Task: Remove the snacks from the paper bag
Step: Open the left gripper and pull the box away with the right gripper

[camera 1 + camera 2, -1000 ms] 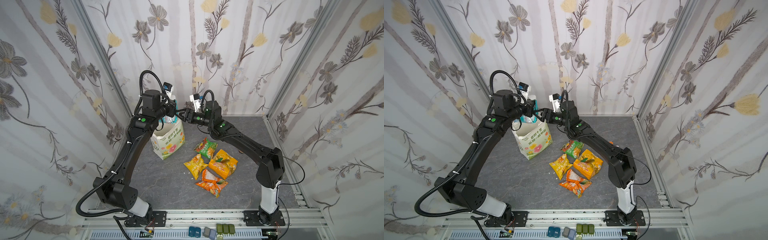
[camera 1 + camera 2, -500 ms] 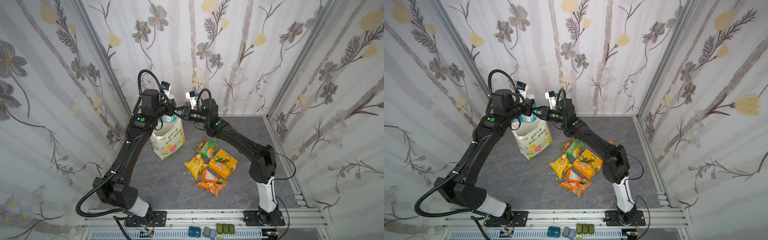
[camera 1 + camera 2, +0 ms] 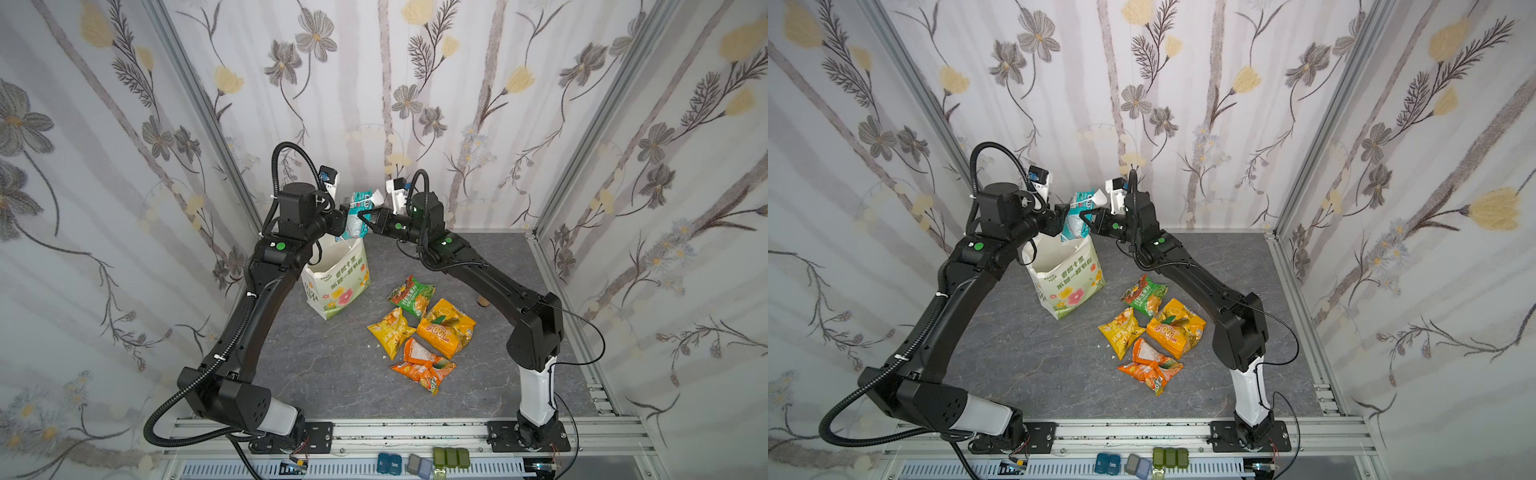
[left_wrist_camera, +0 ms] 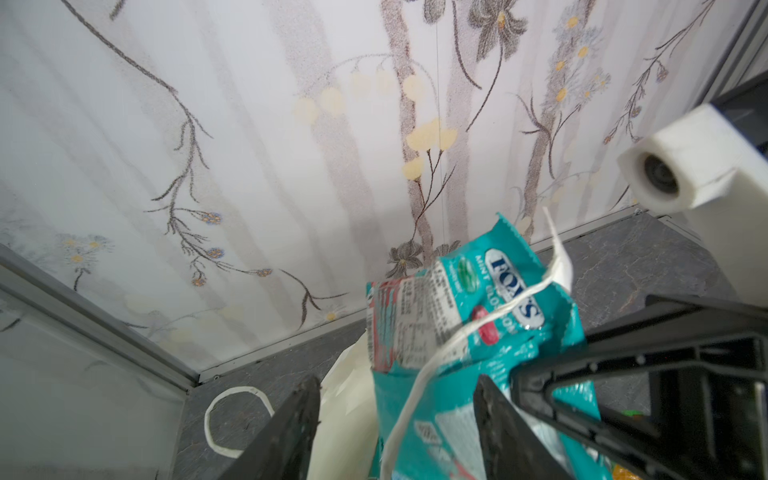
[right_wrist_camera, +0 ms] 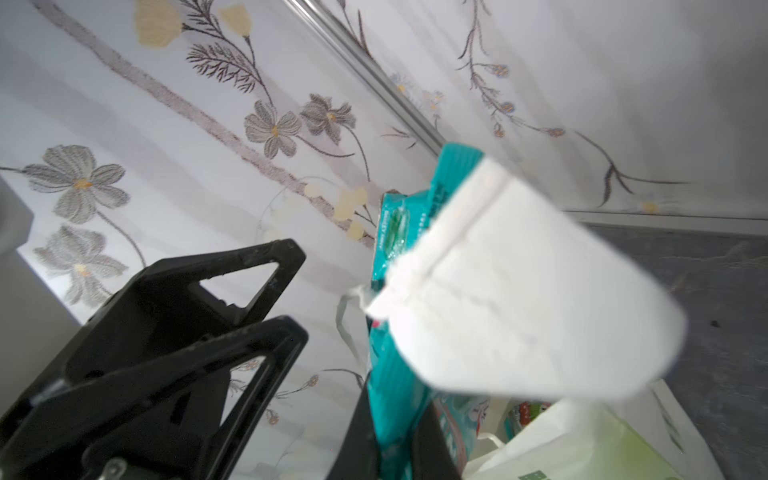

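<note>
A teal-and-white snack packet (image 3: 356, 216) (image 3: 1076, 218) hangs above the mouth of the white paper bag (image 3: 338, 282) (image 3: 1069, 282). My right gripper (image 5: 395, 451) (image 3: 366, 218) is shut on the packet (image 5: 395, 386). My left gripper (image 4: 395, 419) (image 3: 344, 222) stands open, its fingertips just short of the packet (image 4: 457, 316). A white cord handle (image 4: 432, 365) with a paper flap (image 5: 519, 291) lies across the packet. The green (image 3: 411, 294), yellow (image 3: 390, 330) and two orange (image 3: 446, 328) (image 3: 422, 365) snacks lie on the table to the right of the bag.
A small tan object (image 3: 482, 302) sits behind the right arm near the back right. The walls stand close behind the bag. Something coloured (image 5: 521, 413) shows inside the bag mouth. Small cases (image 3: 451, 456) lie on the front rail.
My right gripper came in from the right and shut on the teal packet. My left gripper, shut on it before, has opened. The packet stays above the bag.
</note>
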Available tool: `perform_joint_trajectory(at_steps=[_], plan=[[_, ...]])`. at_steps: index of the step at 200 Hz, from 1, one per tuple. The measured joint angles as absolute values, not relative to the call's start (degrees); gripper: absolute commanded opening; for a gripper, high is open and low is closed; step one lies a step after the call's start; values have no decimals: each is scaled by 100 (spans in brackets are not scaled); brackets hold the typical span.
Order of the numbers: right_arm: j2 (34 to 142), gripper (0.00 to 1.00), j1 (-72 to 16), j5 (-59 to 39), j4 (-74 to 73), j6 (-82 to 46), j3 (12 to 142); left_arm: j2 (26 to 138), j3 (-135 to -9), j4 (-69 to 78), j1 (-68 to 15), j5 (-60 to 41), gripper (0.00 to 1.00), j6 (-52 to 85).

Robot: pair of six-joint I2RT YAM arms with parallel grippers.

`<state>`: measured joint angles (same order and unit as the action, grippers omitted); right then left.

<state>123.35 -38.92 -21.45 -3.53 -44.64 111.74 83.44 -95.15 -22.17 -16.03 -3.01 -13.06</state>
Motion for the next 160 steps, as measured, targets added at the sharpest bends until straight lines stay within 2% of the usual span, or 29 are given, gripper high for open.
perform_joint_trajectory(at_steps=[106,133,160], plan=[[11367,8,-3496,-613,794,-3459,11218,7673,-9122,-2502,-1577,-193,68,-1205],[11131,8,-3319,-545,867,-3336,11227,7544,-9021,-2512,-1570,-508,70,-1140],[10899,8,-3183,-574,1020,-3286,11229,7343,-8840,-2508,-1568,-1249,73,-1048]])
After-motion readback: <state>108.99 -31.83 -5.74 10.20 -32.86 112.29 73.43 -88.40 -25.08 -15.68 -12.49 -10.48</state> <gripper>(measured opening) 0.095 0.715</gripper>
